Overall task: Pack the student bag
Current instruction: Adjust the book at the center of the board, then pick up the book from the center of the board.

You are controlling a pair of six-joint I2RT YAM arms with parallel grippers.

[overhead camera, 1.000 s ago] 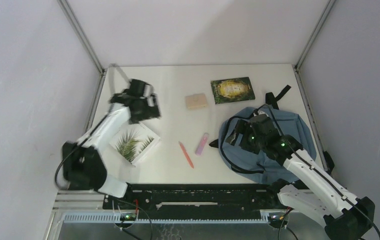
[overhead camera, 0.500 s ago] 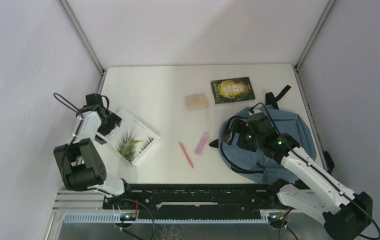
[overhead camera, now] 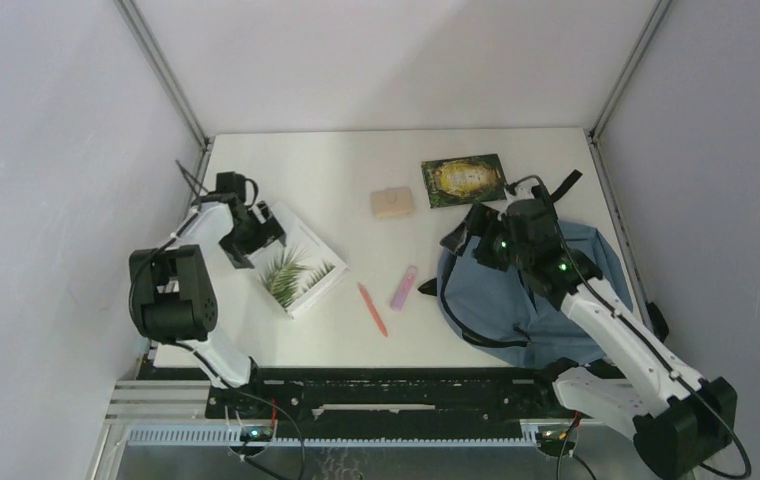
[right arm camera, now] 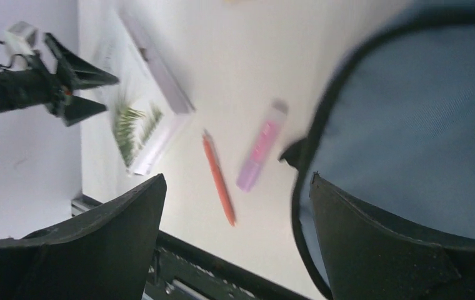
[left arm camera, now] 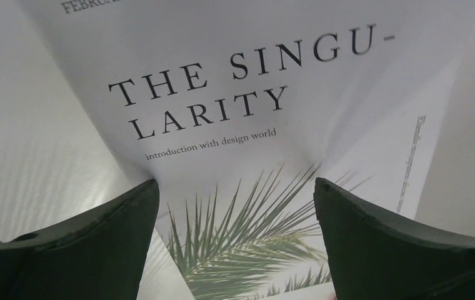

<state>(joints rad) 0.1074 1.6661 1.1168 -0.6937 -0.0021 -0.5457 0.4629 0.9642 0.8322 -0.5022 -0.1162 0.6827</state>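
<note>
One student bag (overhead camera: 566, 300), dusty blue with black trim, lies on the right side of the white bench (overhead camera: 336, 165), towards the front, with a black strap (overhead camera: 554, 190) trailing off its far edge. There are two printed items. A booklet (overhead camera: 303, 268) with a palm-frond cover titled "THE SINGULARITY" lies at an angle on the left, and a dark green book (overhead camera: 464, 180) lies flat at the back, just beyond the bag. Between booklet and bag lie one orange pen (overhead camera: 372, 309) and one pink marker (overhead camera: 404, 288), close together but apart, and one tan block (overhead camera: 393, 203) sits just left of the green book. The left jaws stand wide open over the booklet's far left corner, a finger to each side of the title, with nothing gripped between them. The right jaws are also spread wide and hold nothing. They hang over the bag's left rim, with the pen and marker visible through the gap. Pale grey walls close in the bench on three sides, with metal posts in the back corners.
</note>
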